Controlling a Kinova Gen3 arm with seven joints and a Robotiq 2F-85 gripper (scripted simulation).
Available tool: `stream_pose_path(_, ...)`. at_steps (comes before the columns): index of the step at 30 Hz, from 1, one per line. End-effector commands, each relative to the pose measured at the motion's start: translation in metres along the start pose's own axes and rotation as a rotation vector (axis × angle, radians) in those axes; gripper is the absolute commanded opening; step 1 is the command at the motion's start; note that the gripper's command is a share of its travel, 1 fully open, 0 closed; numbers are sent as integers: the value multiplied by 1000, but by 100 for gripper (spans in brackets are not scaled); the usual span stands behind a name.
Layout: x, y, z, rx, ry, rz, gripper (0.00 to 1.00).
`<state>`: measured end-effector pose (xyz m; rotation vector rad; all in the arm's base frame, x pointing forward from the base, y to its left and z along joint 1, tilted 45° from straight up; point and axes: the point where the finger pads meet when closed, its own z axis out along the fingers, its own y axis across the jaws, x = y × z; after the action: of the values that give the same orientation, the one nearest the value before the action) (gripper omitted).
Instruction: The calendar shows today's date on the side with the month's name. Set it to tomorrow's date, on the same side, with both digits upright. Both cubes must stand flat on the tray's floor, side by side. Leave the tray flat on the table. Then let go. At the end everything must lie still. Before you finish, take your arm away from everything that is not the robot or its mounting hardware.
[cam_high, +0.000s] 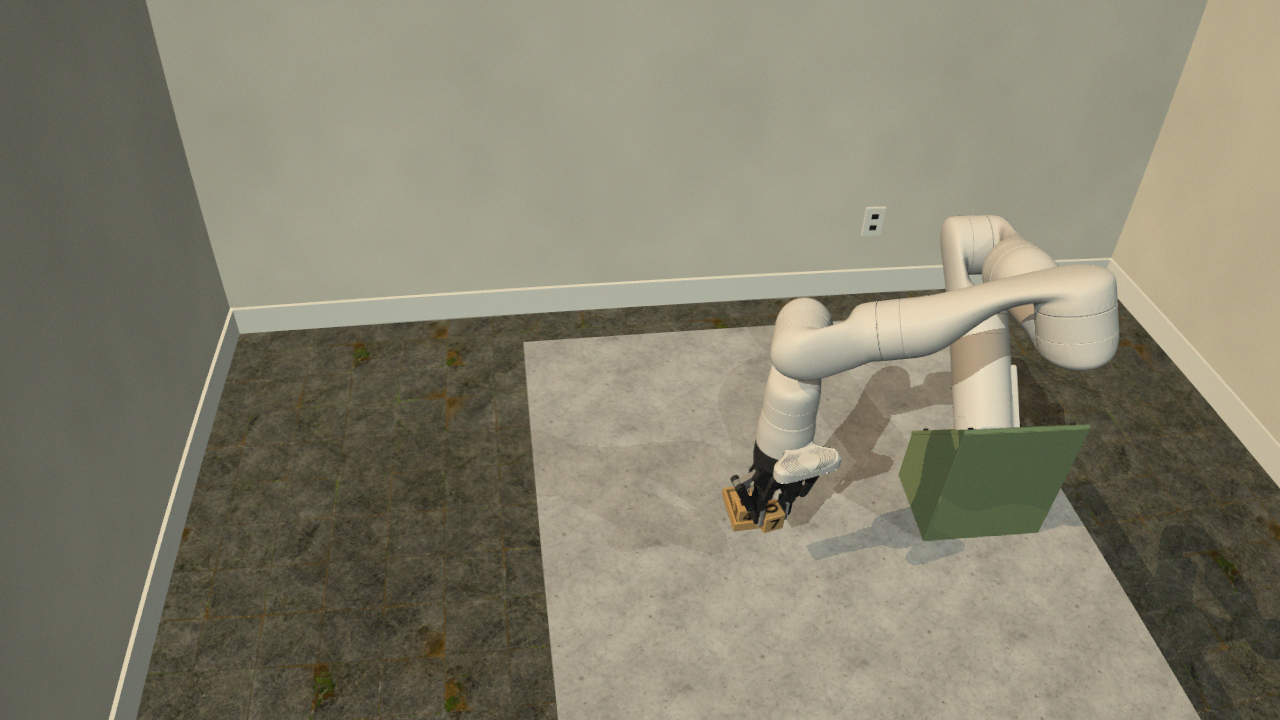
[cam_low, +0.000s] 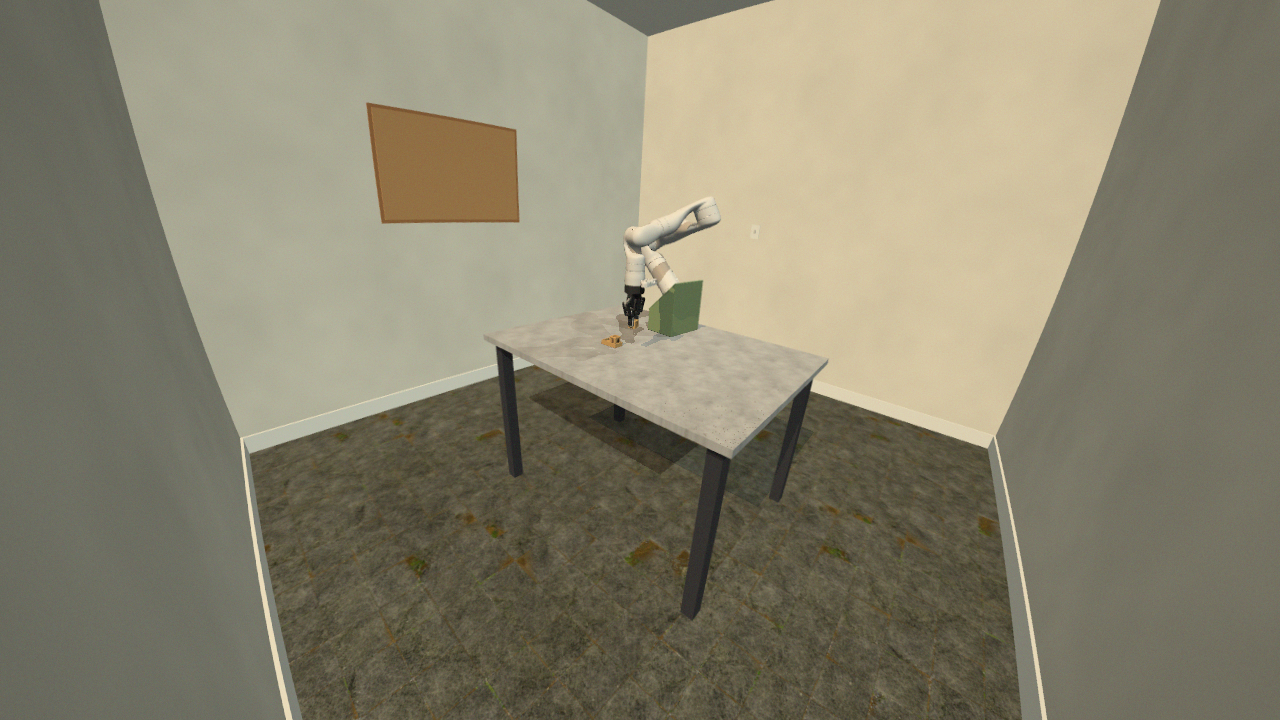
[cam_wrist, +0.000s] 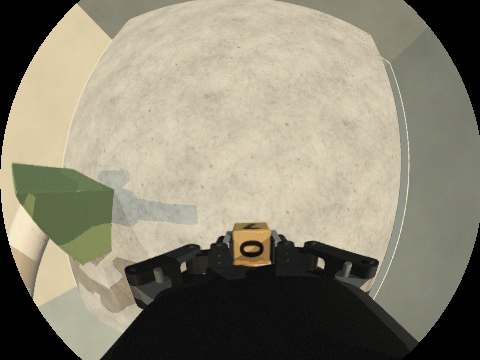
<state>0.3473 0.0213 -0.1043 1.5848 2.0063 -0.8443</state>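
My gripper (cam_wrist: 251, 240) is shut on a small wooden date cube (cam_wrist: 251, 244). In the wrist view the cube's face toward the camera shows a 0. In the exterior view the gripper (cam_low: 632, 315) hangs a little above the table, to the right of the wooden calendar tray (cam_low: 612, 344). In the top view the gripper (cam_high: 763, 501) and the held cube (cam_high: 771, 517) overlap the tray (cam_high: 739, 508), so the tray's contents are mostly hidden. The wrist view shows mostly bare table beyond the held cube. The month's name is too small to read.
A green wedge-shaped block (cam_high: 984, 479) stands on the table to the right of the gripper in the top view, in front of the arm's base; it also shows in the wrist view (cam_wrist: 63, 210). The table's far edge lies behind the arm.
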Motion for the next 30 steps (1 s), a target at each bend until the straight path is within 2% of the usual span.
stream_pose_path(1, 2, 1, -2, -8, -6, -10, 28)
stream_pose_path(14, 2, 1, 4, -9, -6, -10, 28)
stream_pose_path(22, 2, 2, 37, -9, -6, -10, 28)
stream_pose_path(24, 2, 2, 37, -9, -6, -10, 28)
stream_pose_path(30, 2, 3, 71, -9, -6, -10, 28)
